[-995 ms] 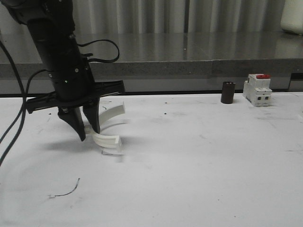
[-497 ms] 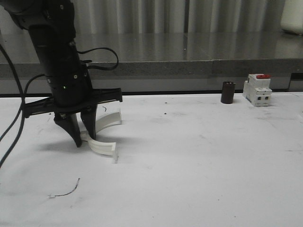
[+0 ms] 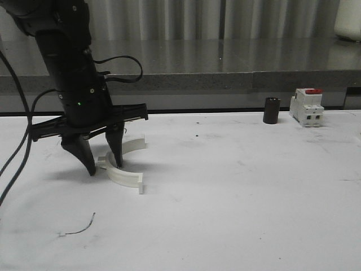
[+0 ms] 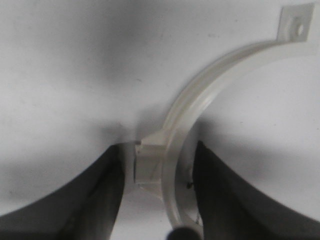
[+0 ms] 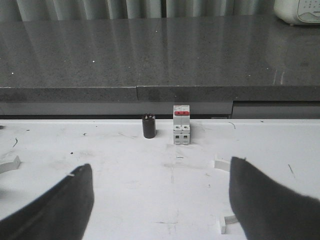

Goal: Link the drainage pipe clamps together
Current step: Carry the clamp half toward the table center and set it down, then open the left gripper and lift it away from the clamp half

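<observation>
Left hand spread astride one drainage pipe clamp (holed end tab plain from the wrist), unclenched.

front faces forward – left wrist view low, right sharing breaker

This looks like a lab or test bench set up for robot work. A wide, matt white worktable carries scuffs, dark specks and a stray bit of thin dark wire. Behind it runs a long grey stone-like counter with a polished, reflective top, backed by pale vertical blinds or curtain folds. Electrical hardware stands at the table's far edge: a white boxy circuit breaker with a red top and, just beside it, a small black cylinder. Black cabling loops off a black robot arm.
</observation>
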